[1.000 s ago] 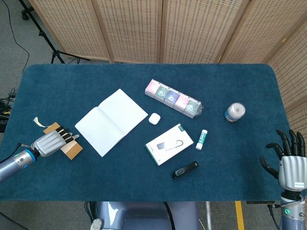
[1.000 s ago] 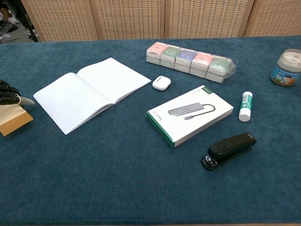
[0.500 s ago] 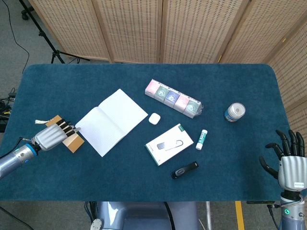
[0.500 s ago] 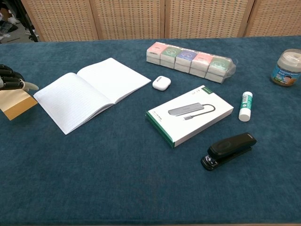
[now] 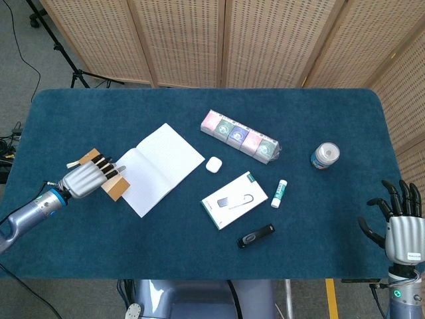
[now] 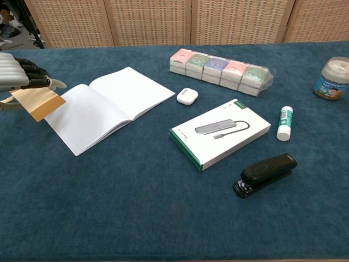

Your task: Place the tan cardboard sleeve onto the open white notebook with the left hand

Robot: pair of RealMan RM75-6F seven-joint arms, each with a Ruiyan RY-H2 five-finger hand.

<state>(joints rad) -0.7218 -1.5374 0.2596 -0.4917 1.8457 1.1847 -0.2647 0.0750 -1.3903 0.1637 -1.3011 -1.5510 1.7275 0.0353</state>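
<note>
My left hand (image 5: 85,178) (image 6: 19,73) holds the tan cardboard sleeve (image 5: 114,188) (image 6: 38,102) above the table, at the left edge of the open white notebook (image 5: 154,168) (image 6: 103,106). The sleeve hangs tilted below the fingers, and its lower corner overlaps the notebook's left page in both views. The notebook lies flat and open left of centre, with nothing on its pages. My right hand (image 5: 400,222) stays at the table's front right corner, fingers spread, holding nothing; the chest view does not show it.
A row of small pastel boxes (image 5: 240,137) lies behind centre, a white earbud case (image 5: 213,164) beside the notebook. Right of centre are a white product box (image 5: 234,200), a glue stick (image 5: 279,193) and a black stapler (image 5: 255,235). A jar (image 5: 325,155) stands far right.
My left hand has lifted the sleeve off the table and carried it right and away from the front edge, up to the notebook's left edge. The right hand has not moved.
</note>
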